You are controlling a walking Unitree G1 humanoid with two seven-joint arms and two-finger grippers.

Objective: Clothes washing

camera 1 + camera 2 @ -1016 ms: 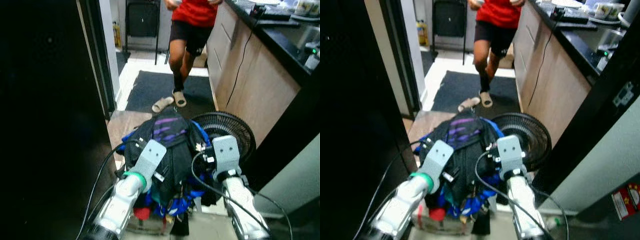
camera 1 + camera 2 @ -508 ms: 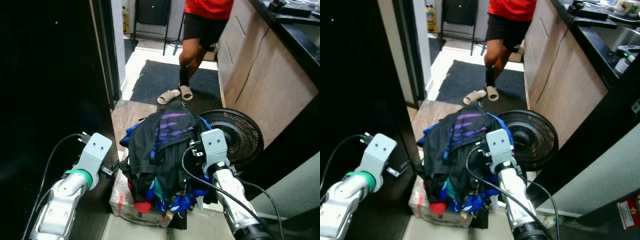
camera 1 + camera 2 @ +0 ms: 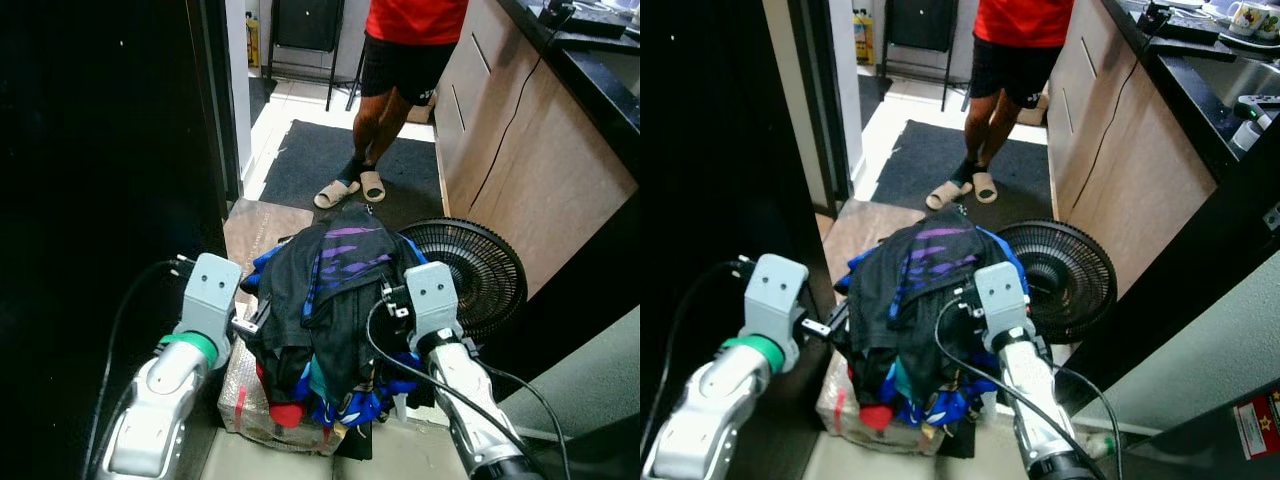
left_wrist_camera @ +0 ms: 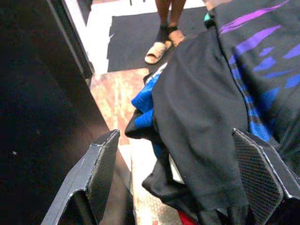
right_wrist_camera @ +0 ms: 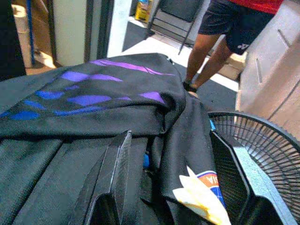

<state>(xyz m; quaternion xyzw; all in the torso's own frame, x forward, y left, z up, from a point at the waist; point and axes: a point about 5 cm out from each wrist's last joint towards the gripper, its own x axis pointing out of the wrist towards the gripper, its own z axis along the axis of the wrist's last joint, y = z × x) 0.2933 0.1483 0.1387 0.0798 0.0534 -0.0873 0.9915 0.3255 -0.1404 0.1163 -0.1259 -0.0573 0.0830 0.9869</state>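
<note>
You are looking down at a heap of clothes in the lower middle of the frame, piled high over a box whose clear wrapped side shows at the pile's lower left. A black shirt with purple stripes lies on top, with blue cloth and a red piece poking out lower down.

Your left gripper sits at the left side of the pile, in the lower left of the frame. In the left wrist view its two fingers stand wide apart, with the black cloth lying between them and nothing pinched. Your right gripper is at the right side of the pile, lower centre right. Its jaws are also spread, one finger against the dark cloth and the other toward the fan, and no cloth is clamped.

A black floor fan stands just beside the pile on its right, touching or nearly touching the clothes; you cannot tell which. A wooden counter with a dark top runs along the upper right. A person in a red top and dark shorts stands at the upper centre on a dark mat, wearing pale slippers. A dark wall takes up the left side of the frame.
</note>
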